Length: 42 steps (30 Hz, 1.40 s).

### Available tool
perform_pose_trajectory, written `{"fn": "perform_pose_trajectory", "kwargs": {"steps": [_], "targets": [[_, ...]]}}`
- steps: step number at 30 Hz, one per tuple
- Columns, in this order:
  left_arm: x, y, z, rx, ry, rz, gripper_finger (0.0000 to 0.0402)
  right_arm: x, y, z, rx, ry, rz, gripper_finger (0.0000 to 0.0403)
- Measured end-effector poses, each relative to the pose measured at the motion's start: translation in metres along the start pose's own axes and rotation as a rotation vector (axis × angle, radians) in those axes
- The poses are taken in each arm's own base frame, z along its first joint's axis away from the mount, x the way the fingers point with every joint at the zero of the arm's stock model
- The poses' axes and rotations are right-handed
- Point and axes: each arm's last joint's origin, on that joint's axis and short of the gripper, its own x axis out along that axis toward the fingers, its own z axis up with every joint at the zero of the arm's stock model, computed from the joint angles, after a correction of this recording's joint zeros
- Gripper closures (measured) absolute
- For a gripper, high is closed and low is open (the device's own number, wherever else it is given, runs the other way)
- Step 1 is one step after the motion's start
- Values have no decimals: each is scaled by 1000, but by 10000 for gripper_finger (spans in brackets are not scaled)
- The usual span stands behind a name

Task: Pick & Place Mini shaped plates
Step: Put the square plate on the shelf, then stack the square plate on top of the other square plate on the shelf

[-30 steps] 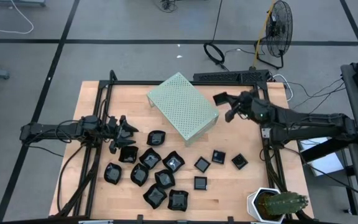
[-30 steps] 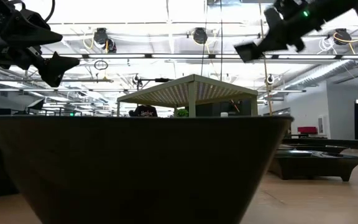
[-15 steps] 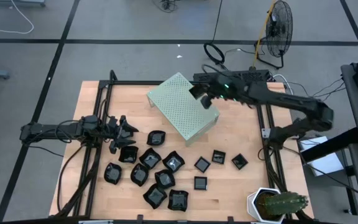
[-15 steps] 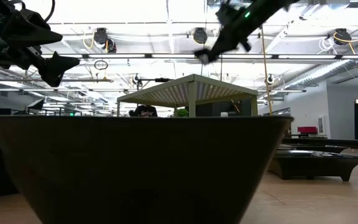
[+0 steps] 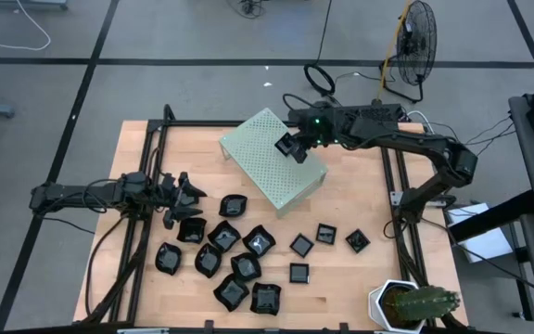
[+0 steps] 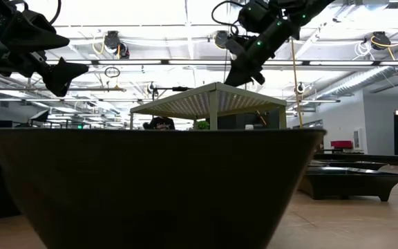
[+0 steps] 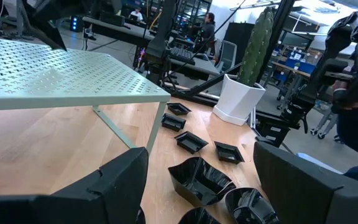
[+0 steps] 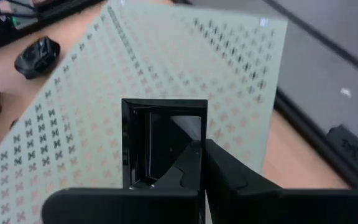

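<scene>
Several glossy black mini plates point(image 5: 230, 260) lie in a cluster on the table's near left half, with small square ones point(image 5: 326, 234) to their right. My right gripper point(image 5: 295, 144) hovers over the top of the pale green perforated box point(image 5: 272, 160), shut on one small square plate point(image 8: 163, 140). My left gripper point(image 5: 182, 195) is open and stays at the left edge of the cluster; in its wrist view wavy plates point(image 7: 201, 180) lie between its fingers without touching them. My right gripper pinches the small square plate by one side of its rim point(image 8: 188, 149) between its two fingers point(image 8: 222, 180). It comes from the table's right, slanting down. The plate is lifted clear, tilted, just above the perforated box top point(image 8: 73, 137).
A potted cactus in a white pot point(image 5: 406, 304) stands at the table's near right corner. The box stands on thin legs point(image 7: 157, 127) with open space underneath. Bare wood lies right of the box point(image 5: 360, 195). A black frame rail point(image 5: 151, 167) runs along the table's left side.
My right gripper has swung from beside the box's right side toward the table's left and slightly toward the far edge, carrying the small square plate over the box top and sinking a little toward it. It has stayed shut on the plate.
</scene>
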Motion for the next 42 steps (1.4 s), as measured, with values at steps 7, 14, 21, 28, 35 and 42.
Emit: {"fn": "perform_pose_trajectory", "kwargs": {"steps": [7,14,21,28,35,42], "targets": [[0,0,0,0,0,0,105,1,0,-4,9,22,-2,381],[0,0,0,0,0,0,105,-1,3,-2,-39,1,8,328],[0,0,0,0,0,0,105,-39,25,7,-223,-112,64,298],[0,0,0,0,0,0,105,-100,80,-11,-405,-118,233,295],[0,0,0,0,0,0,105,-129,120,-65,-385,190,160,295],[0,0,0,0,0,0,105,-147,124,-116,-53,591,-161,295]]}}
